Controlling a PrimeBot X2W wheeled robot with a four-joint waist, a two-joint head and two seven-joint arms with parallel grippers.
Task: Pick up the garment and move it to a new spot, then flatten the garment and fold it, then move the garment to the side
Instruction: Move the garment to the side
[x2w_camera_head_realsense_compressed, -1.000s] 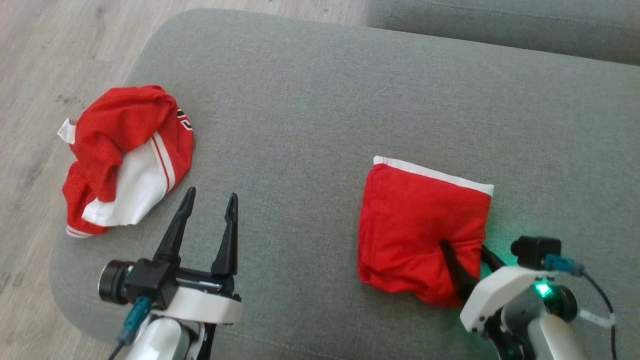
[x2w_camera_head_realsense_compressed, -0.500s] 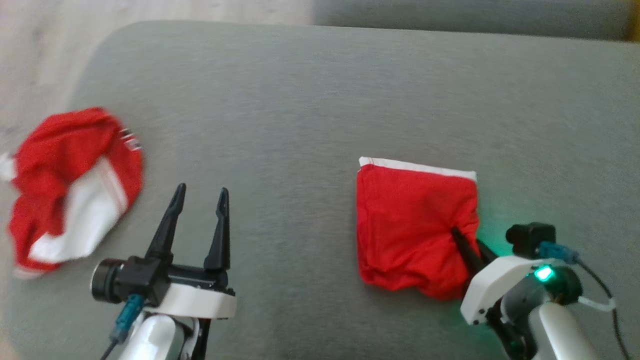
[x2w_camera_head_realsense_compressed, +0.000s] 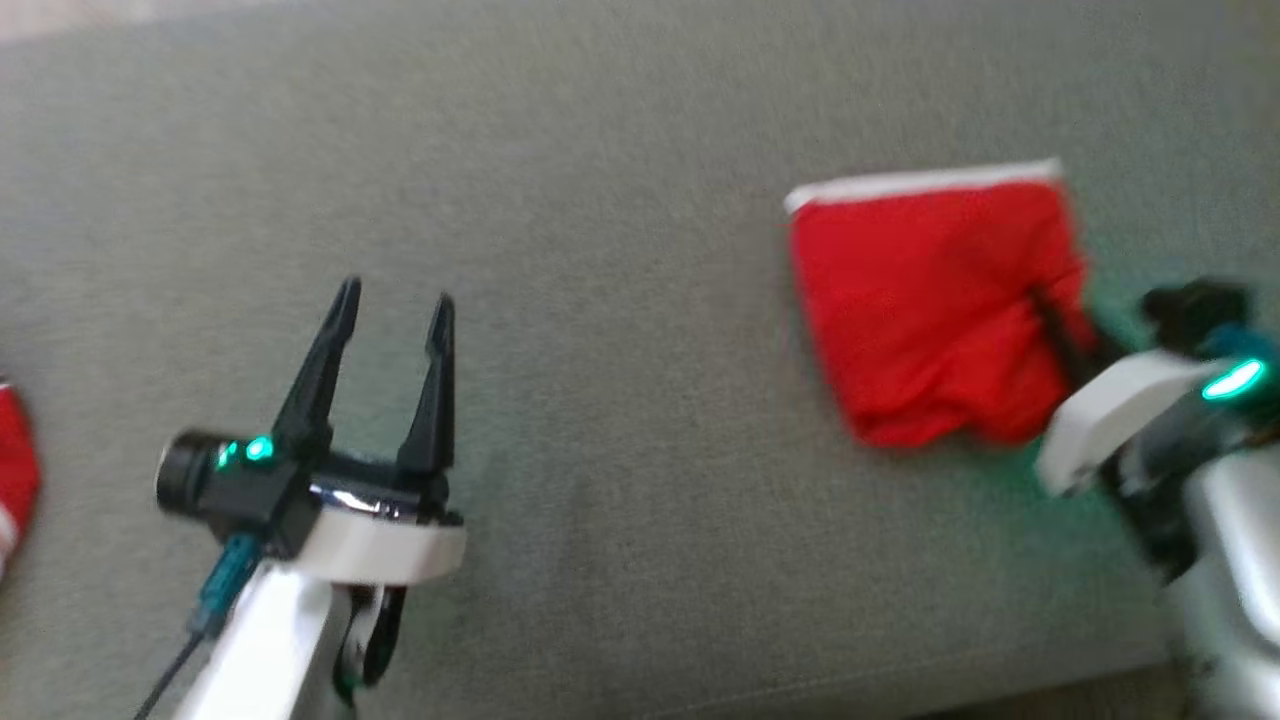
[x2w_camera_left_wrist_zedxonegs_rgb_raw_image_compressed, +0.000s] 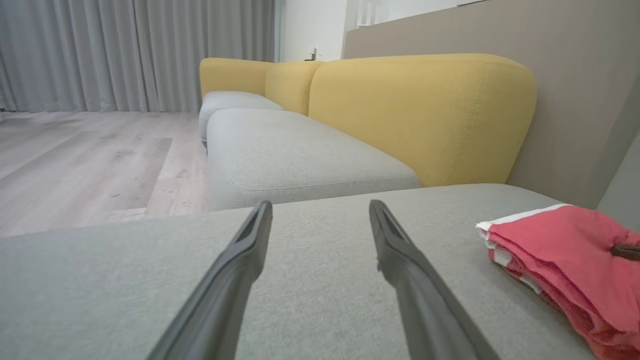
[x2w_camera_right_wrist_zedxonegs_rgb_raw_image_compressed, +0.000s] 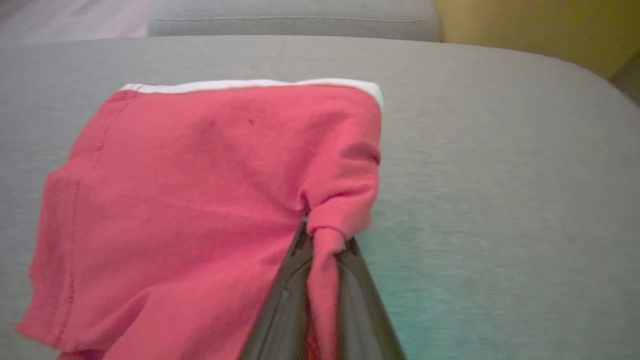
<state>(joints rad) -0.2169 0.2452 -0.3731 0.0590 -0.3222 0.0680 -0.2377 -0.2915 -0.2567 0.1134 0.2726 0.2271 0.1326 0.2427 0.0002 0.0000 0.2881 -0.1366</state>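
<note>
The garment (x2w_camera_head_realsense_compressed: 930, 310) is a folded red square with a white band along its far edge, lying on the grey cushion (x2w_camera_head_realsense_compressed: 620, 200) at the right. My right gripper (x2w_camera_head_realsense_compressed: 1045, 305) is shut on a pinch of its near right edge; the right wrist view shows the red cloth (x2w_camera_right_wrist_zedxonegs_rgb_raw_image_compressed: 200, 200) squeezed between both fingers (x2w_camera_right_wrist_zedxonegs_rgb_raw_image_compressed: 285, 300). My left gripper (x2w_camera_head_realsense_compressed: 390, 305) hovers open over bare cushion at the lower left, well apart from the garment. In the left wrist view its two fingers (x2w_camera_left_wrist_zedxonegs_rgb_raw_image_compressed: 240, 270) are spread, and the garment (x2w_camera_left_wrist_zedxonegs_rgb_raw_image_compressed: 565, 250) lies to the right.
Another red and white garment (x2w_camera_head_realsense_compressed: 15, 470) peeks in at the left edge of the head view. The left wrist view shows a yellow sofa back (x2w_camera_left_wrist_zedxonegs_rgb_raw_image_compressed: 425, 110), a second grey seat cushion (x2w_camera_left_wrist_zedxonegs_rgb_raw_image_compressed: 295, 155), wooden floor (x2w_camera_left_wrist_zedxonegs_rgb_raw_image_compressed: 85, 160) and grey curtains (x2w_camera_left_wrist_zedxonegs_rgb_raw_image_compressed: 130, 50).
The head camera has swung right, so the whole picture shifted left. My right gripper closed on the garment's edge, and the garment has slid up and right with it. The left gripper stays open.
</note>
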